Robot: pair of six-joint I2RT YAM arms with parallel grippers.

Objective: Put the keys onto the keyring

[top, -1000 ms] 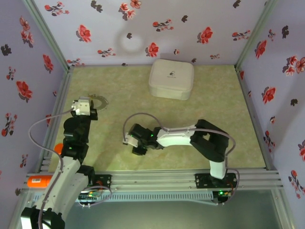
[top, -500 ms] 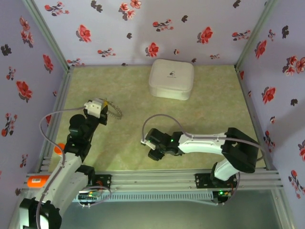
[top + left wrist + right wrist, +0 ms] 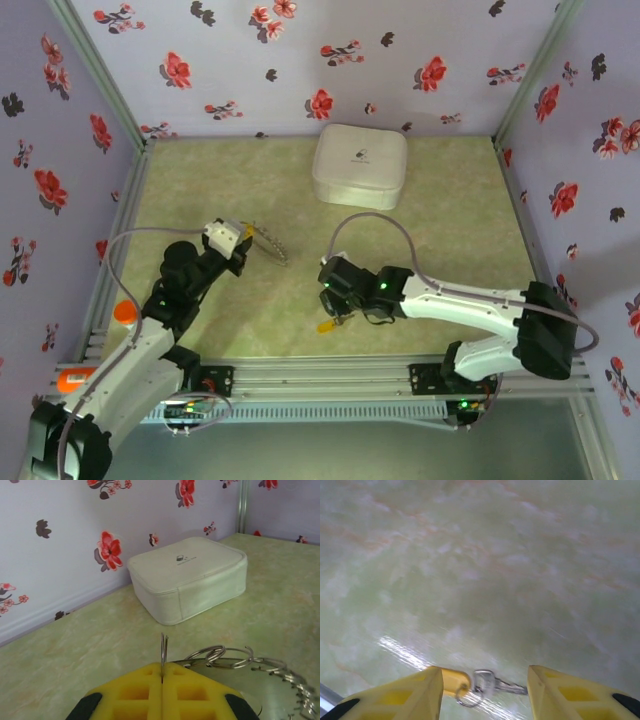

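My left gripper [image 3: 162,667] is shut on the keyring [image 3: 220,656]. A thin wire ring stands upright between its yellow pads, and linked steel rings with a toothed grey loop [image 3: 296,681] trail off to the right. From above, the left gripper [image 3: 243,246] holds the keyring [image 3: 271,244] left of the table's middle. A key with a yellow-orange head [image 3: 454,680] and a small split ring lies flat on the table between the fingers of my right gripper [image 3: 485,674], which is open. In the top view this key [image 3: 328,325] lies just in front of the right gripper [image 3: 338,308].
A white rounded square box [image 3: 360,165] stands at the back centre, also ahead of the left wrist [image 3: 187,577]. Floral walls close in the table on three sides. The metal rail [image 3: 330,375] runs along the near edge, with an orange piece [image 3: 123,312] at its left.
The left arm has carried the keyring right and forward, toward the table's middle. The right arm has swung right and opened wider, and the yellow-headed key now shows under it.
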